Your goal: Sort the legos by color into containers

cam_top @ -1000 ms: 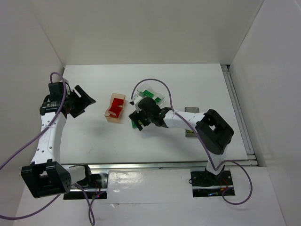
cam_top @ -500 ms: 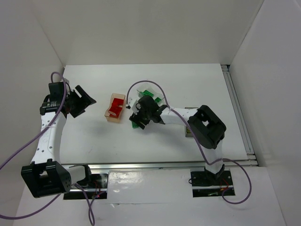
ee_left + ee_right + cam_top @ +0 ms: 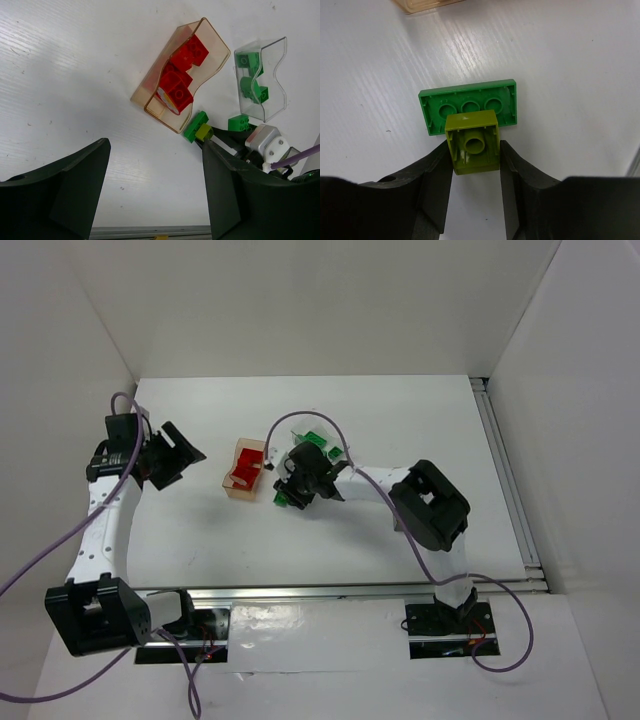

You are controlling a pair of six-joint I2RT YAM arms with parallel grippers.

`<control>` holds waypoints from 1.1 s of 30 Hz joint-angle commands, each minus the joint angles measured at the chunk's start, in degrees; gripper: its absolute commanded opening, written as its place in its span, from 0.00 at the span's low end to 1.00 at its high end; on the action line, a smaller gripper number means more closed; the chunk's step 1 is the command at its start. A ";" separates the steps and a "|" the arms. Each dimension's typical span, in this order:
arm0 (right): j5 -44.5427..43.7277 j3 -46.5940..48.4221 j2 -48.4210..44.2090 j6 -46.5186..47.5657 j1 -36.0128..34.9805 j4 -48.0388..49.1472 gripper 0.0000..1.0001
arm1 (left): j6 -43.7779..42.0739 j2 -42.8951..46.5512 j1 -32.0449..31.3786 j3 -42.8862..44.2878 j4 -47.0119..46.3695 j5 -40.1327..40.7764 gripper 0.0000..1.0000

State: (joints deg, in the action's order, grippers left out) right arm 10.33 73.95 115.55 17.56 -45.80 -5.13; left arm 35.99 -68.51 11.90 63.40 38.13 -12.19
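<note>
My right hand (image 3: 476, 152) pinches a yellow-green lego (image 3: 472, 132). It touches a green lego (image 3: 468, 104) on the tabletop (image 3: 570, 75). My left hand (image 3: 155, 150) is spread.

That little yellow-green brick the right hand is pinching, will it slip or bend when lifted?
Probably stiff: the yellow-green brick looks like hard moulded plastic, hollow underneath, so likely light. The right hand clamps its flat sides squarely, so slipping seems unlikely. It sits against the green brick, which may get nudged or dragged along.

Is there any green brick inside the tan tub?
No, in the left wrist view the tan tub holds only red bricks.
</note>
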 commanded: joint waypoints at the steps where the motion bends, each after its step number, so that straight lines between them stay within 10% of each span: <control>1: -0.48 0.15 -3.39 -3.31 0.01 1.68 0.01 | -3.20 -1.44 -1.43 -0.03 -1.74 -1.97 0.82; 18: -3.22 -20.77 -36.61 -16.94 -0.52 8.20 0.00 | -1.56 -16.92 -25.15 3.32 -16.38 -29.45 0.87; 33: -5.76 -22.10 -38.99 -16.33 -1.04 6.27 0.00 | 4.53 -20.79 -30.89 2.25 -24.60 -29.83 0.66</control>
State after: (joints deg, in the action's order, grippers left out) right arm 5.50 52.03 78.65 1.41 -46.37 -0.67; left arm 39.72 -88.88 -17.93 65.23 15.99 -40.40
